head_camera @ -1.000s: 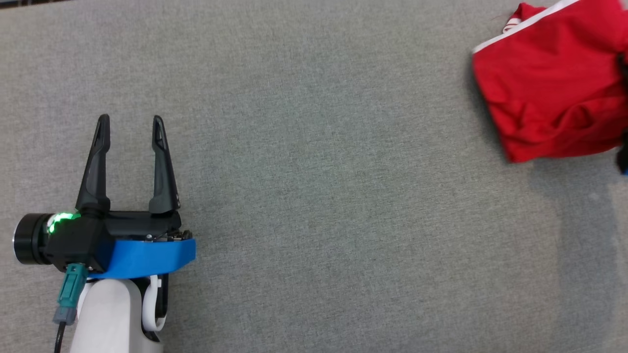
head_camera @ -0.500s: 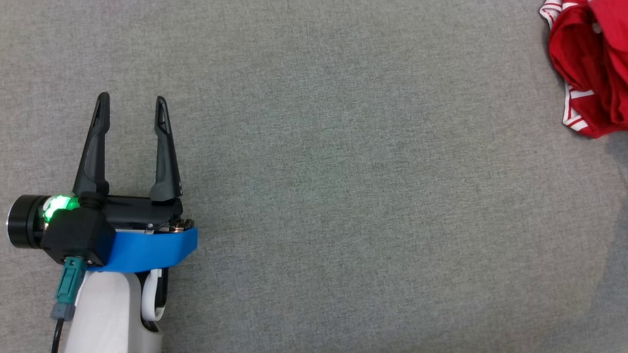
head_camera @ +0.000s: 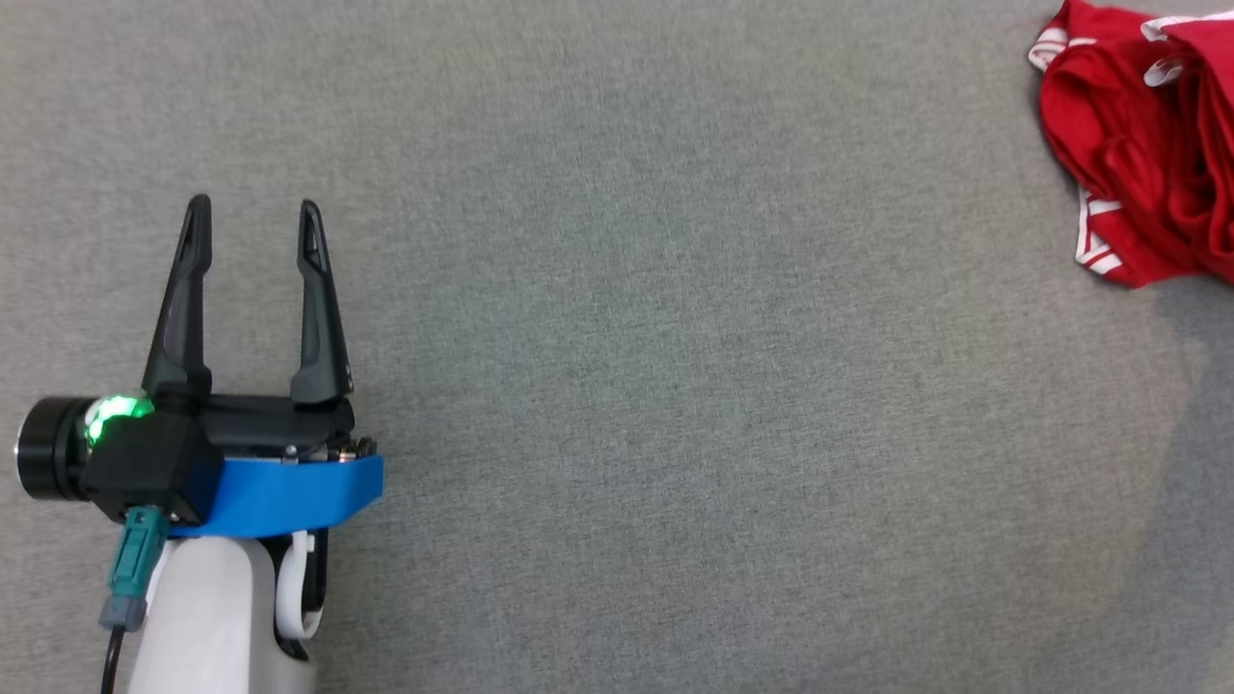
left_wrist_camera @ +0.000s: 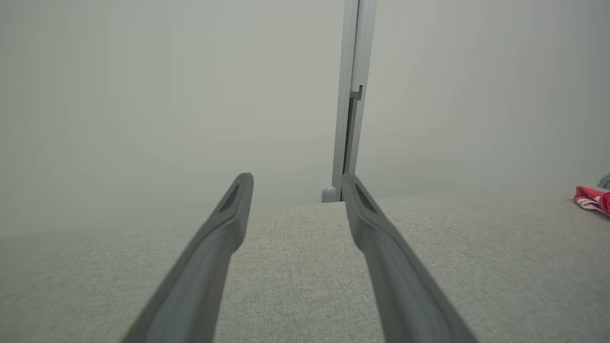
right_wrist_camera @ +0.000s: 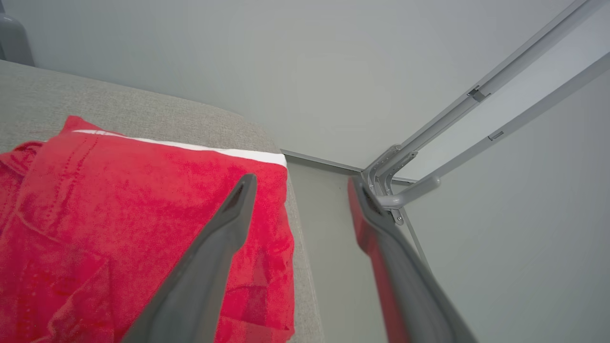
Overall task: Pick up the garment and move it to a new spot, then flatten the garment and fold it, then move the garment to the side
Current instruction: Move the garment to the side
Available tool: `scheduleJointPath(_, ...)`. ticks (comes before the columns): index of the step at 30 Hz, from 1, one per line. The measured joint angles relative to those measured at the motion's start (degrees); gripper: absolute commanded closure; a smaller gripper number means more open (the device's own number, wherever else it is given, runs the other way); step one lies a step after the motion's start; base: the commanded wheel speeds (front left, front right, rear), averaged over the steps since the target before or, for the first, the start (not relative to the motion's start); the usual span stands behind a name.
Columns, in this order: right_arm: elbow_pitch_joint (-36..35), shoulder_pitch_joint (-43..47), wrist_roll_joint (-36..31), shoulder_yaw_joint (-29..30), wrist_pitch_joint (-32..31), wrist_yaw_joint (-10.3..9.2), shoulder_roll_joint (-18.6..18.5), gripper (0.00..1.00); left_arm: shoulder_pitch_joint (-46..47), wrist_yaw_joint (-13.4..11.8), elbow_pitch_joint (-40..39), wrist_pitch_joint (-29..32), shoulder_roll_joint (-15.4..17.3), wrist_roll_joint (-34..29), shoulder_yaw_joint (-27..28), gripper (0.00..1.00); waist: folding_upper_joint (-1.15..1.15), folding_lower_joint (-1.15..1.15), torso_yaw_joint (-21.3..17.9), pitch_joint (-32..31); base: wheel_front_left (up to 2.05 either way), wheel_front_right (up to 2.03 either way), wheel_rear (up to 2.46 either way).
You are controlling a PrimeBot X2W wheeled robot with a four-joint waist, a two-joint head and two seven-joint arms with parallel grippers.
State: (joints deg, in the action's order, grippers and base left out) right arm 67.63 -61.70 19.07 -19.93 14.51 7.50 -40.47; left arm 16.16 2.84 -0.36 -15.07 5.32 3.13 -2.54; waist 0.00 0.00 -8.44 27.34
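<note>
The garment [head_camera: 1138, 164] is red with white trim and lies bunched at the top right of the head view, cut off by the frame's edge. It shows as a small red patch [left_wrist_camera: 593, 200] at the far right of the left wrist view. My left gripper [head_camera: 254, 210] rests open over the grey table at the lower left, far from the garment, with nothing between its fingers [left_wrist_camera: 296, 178]. In the right wrist view my right gripper [right_wrist_camera: 301, 180] stands open just above the garment [right_wrist_camera: 119, 228], over the table's corner, holding nothing.
The grey fabric table [head_camera: 675, 386] stretches between the left gripper and the garment. Its edge [right_wrist_camera: 305, 267] drops away right beside the garment. A metal frame [right_wrist_camera: 429, 157] and pale wall stand beyond that corner, and a vertical metal post [left_wrist_camera: 352, 95] rises behind the far edge.
The garment has slid to the right and changed from a flat red panel into a bunched heap. The left gripper has barely moved.
</note>
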Motion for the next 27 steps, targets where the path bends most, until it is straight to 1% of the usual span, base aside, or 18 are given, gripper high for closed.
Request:
scheduleJointPath(2,-0.4,0.1,-0.6,0.6,0.3,0.0,1.4,0.0,-1.2,-0.3,0.4,0.0,-0.1,0.5,0.2,0.0,0.0,0.0,0.2,-1.7,0.0,0.0,0.0)
scheduleJointPath(4,-2.5,0.9,-1.2,1.4,0.4,0.0,2.5,0.0,-2.6,-0.3,0.8,0.0,-0.1,1.0,0.6,0.0,0.0,0.0,0.4,-3.7,0.0,0.0,0.0)
scheduleJointPath(7,-8.2,3.1,-1.9,3.1,0.5,-0.01,4.7,0.0,-4.8,-0.4,1.6,0.0,-0.2,1.7,1.5,0.0,0.0,0.0,0.5,-6.7,0.0,0.0,0.0)
scheduleJointPath(12,-17.3,9.4,-1.9,4.8,0.5,-0.01,10.0,0.0,-8.3,-0.5,2.4,0.0,-0.4,3.0,2.7,0.0,0.0,-0.01,0.5,-11.2,0.0,0.0,0.0)
scheduleJointPath(17,-25.2,15.0,-2.4,4.5,0.5,0.0,14.7,0.0,-11.1,-0.5,3.4,0.0,-0.7,3.6,3.5,0.0,0.0,-0.01,0.9,-15.3,0.0,0.0,0.0)
scheduleJointPath(22,-31.3,21.2,-1.6,3.5,0.5,-0.01,18.3,0.0,-13.1,-0.4,4.8,0.0,-1.2,4.5,3.7,0.0,0.0,-0.01,1.4,-18.7,0.0,0.0,0.0)
scheduleJointPath(27,-36.0,27.9,-1.4,3.1,0.5,-0.01,21.2,0.0,-14.3,-0.5,6.3,0.0,-1.6,5.0,4.0,0.0,0.0,-0.01,2.1,-21.2,0.0,0.0,0.0)
